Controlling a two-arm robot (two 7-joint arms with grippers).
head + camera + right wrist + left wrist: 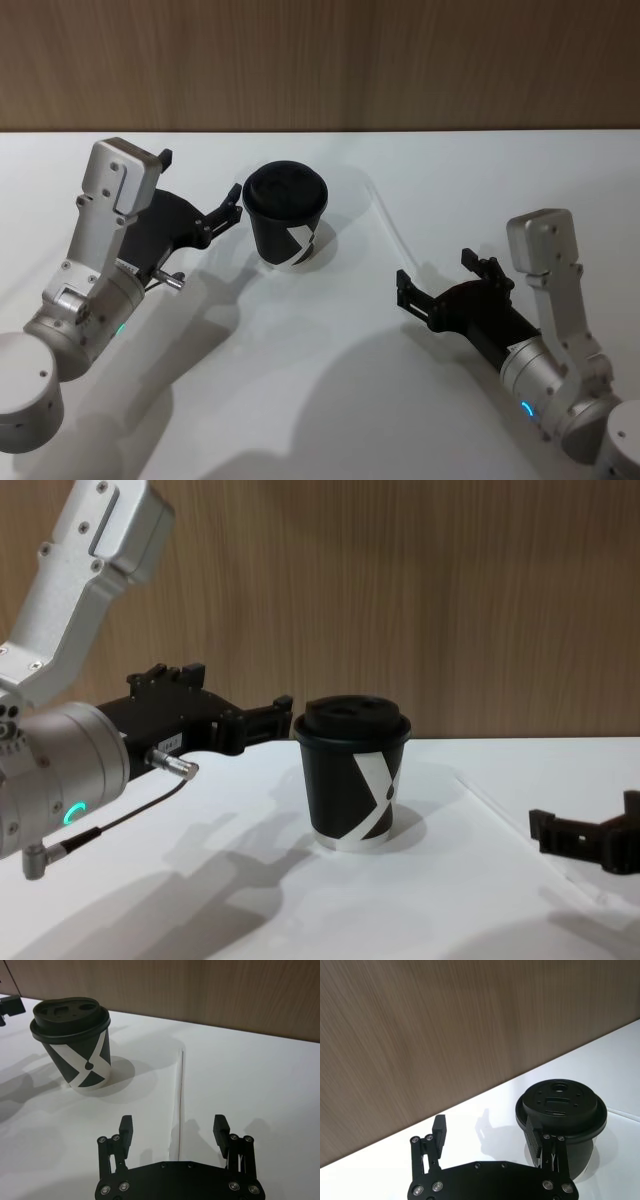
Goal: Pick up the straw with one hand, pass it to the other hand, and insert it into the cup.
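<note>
The black cup (287, 214) with a domed lid and white X mark stands upright on the white table, also seen as the cup (75, 1042) and cup (351, 780). The thin translucent straw (390, 222) lies flat to its right. In the right wrist view the straw (181, 1090) runs lengthwise toward the gap of my right gripper (172, 1127), which is open and low over the straw's near end. That right gripper (435, 270) holds nothing. My left gripper (231, 208) is open beside the cup's left, one of its fingers (536, 1137) close against the cup (562, 1110) wall.
A wood-panel wall (320, 60) rises at the table's (330, 400) far edge. Bare white tabletop spreads in front of the cup and between the two arms. A dark cable (130, 815) hangs from the left wrist.
</note>
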